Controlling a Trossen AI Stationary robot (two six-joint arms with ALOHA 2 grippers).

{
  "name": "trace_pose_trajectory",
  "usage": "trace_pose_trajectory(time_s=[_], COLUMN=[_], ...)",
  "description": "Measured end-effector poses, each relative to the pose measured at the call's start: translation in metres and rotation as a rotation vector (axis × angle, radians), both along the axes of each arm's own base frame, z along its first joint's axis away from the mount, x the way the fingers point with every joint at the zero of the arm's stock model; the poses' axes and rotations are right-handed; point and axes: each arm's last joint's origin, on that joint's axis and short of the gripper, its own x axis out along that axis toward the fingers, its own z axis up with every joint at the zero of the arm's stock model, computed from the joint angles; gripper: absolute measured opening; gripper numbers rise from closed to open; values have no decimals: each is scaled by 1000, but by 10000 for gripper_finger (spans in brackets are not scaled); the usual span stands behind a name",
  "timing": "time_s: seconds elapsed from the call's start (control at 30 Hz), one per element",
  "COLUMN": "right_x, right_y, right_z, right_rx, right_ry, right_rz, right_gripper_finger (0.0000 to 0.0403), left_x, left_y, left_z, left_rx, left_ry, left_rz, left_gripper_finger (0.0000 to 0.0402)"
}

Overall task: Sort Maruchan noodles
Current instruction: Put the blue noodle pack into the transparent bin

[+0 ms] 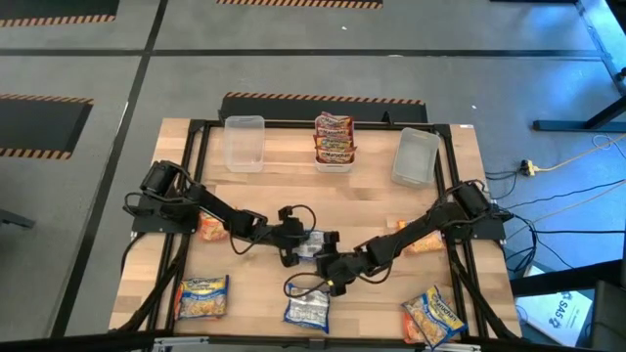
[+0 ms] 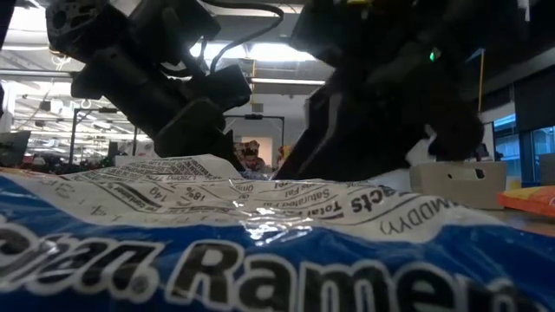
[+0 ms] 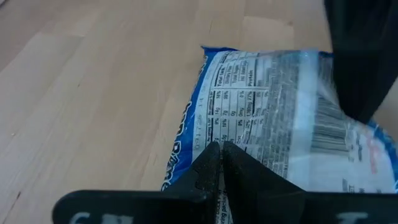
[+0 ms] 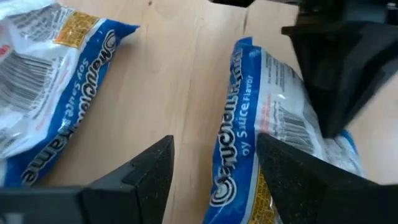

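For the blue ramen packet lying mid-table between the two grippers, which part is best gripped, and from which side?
Grip the blue packet by its long edge, from above. It lies flat on the table, so only a thin crinkly edge fits between fingers. The left gripper is shut over the printed face; the right gripper, open, faces a free edge.

"Ramen" on the near blue packet; "Nutrition Facts" panel on the same blue packet.

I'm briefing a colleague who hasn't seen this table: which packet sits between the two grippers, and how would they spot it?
On the wooden table, find the middle, where both arms meet. The blue-white packet lies there, between the left gripper and right gripper. The other blue-white packet lies alone at the near edge.
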Motion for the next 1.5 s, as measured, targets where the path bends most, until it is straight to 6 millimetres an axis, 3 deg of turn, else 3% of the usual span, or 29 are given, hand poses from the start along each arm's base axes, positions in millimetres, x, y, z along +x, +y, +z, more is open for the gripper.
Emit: trace_pose_trajectory(time_s=[0.1, 0.53, 0.97, 1.17, 1.5], right_x=[4, 20, 12, 18, 16], right_y=[2, 2, 16, 14, 2], right_z=[-9, 1, 5, -7, -21], right_rx=[-27, -116, -291, -242, -382], right_ry=[-1, -69, -137, -106, -30], right_rz=[56, -61, -127, -60, -112], right_gripper_finger=[232, 232, 232, 232, 227], left_x=[0, 1, 3, 3, 4], left_y=[0, 7, 14, 14, 13], left_z=[0, -1, -1, -1, 0], left_rx=[0, -4, -80, -110, -118], left_ry=[-2, 1, -8, -15, -21], left_rz=[-2, 31, 92, 123, 121], left_gripper_finger=[16, 16, 16, 16, 16])
